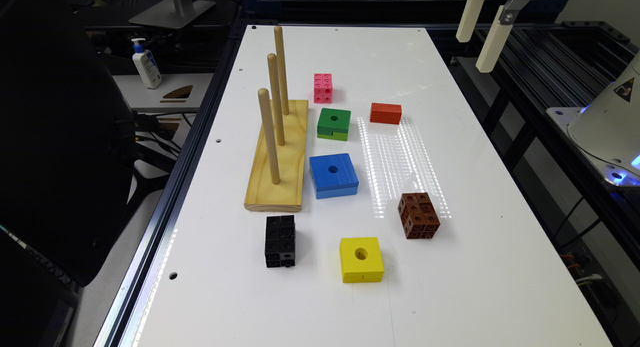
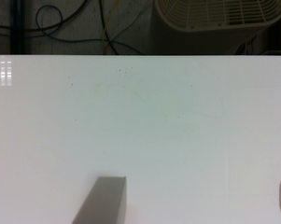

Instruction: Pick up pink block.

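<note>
- Sitting upright on the white table [image 1: 450,267], toward its far end: pink block [image 1: 323,87], untouched, round holes showing in its faces.
- Just nearer the camera from it, close but apart: green block [image 1: 334,123] with a round hole in its top.
- Off to the exterior view's right of the green one: plain red-orange brick [image 1: 385,113], lying flat.
- Nearer again, in line with green: blue block [image 1: 333,175], larger, also holed.
- Standing along the exterior view's left of these: wooden base [image 1: 282,157] with three upright pegs [image 1: 275,99].
- Lay toward the near end: brown cube [image 1: 418,215], yellow block [image 1: 361,259] and black block [image 1: 280,240], all apart from one another.
- Hung high above the table's far right corner, well apart from the pink block: gripper [image 1: 481,29], two pale fingers [image 1: 494,39] spread and holding nothing.
- Seen from the wrist: gripper [image 2: 196,200] over bare white surface, jaws released with a wide gap between them.
- Stood off the table at the exterior view's left: pump bottle [image 1: 146,63].
</note>
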